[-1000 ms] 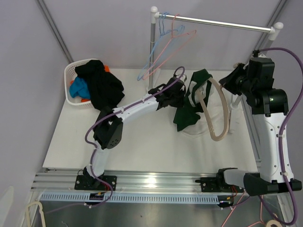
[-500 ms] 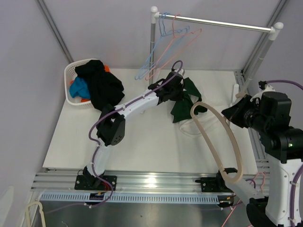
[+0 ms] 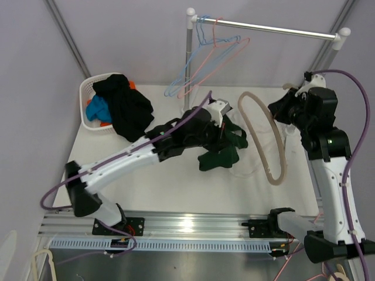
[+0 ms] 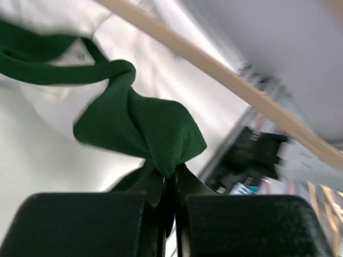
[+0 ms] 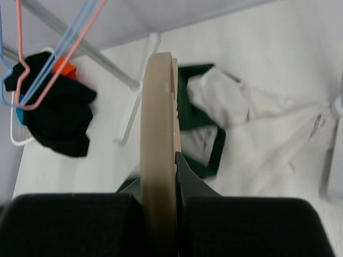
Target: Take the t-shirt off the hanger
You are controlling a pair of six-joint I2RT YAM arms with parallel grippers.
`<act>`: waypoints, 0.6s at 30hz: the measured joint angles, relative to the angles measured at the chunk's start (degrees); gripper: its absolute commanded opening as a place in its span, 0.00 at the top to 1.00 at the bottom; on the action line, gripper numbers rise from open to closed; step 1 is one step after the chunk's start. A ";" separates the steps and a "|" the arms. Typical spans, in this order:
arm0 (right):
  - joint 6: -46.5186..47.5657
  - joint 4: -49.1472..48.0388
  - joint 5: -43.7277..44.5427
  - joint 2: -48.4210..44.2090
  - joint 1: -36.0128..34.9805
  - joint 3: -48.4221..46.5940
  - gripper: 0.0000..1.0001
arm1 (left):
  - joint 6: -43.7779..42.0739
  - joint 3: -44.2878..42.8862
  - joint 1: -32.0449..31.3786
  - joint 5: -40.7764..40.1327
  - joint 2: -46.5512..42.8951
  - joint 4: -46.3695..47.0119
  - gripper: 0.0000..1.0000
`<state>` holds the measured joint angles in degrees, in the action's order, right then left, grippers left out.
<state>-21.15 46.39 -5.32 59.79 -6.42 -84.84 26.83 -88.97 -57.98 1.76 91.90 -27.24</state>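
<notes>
The dark green t-shirt hangs bunched from my left gripper over the middle of the table. That gripper is shut on a fold of the t-shirt. The beige hanger is a long loop just right of the shirt, and in the top view it looks apart from the cloth. My right gripper holds it near the hook. In the right wrist view the gripper is shut on the hanger, with the t-shirt lying beyond it.
A white cloth lies on the table under the hanger. A clothes rail at the back carries pink and blue wire hangers. A white basket heaped with black clothing stands at the back left.
My right arm swung the hanger toward the front edge and back again. My left gripper drew the green t-shirt up and toward the front.
</notes>
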 measured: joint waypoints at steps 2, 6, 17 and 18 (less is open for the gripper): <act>1.42 -4.55 0.83 3.15 0.00 -0.70 1.00 | -0.39 -0.11 -1.81 0.42 -6.14 -1.31 1.00; 4.98 -12.50 1.64 12.20 0.00 -7.17 1.00 | -1.01 -2.97 -2.64 0.44 -13.03 -6.45 1.00; 11.61 -22.64 3.91 26.27 -0.02 -25.00 1.00 | -4.90 -51.15 21.38 6.21 0.63 -15.47 0.99; 11.80 -23.08 4.00 26.67 0.00 -25.59 1.00 | -4.81 -51.49 23.47 6.56 0.44 -13.44 0.99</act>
<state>-9.34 23.31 -1.32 86.46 -6.42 -110.43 22.02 -140.46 -34.50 8.32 92.33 -40.69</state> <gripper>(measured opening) 0.057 0.012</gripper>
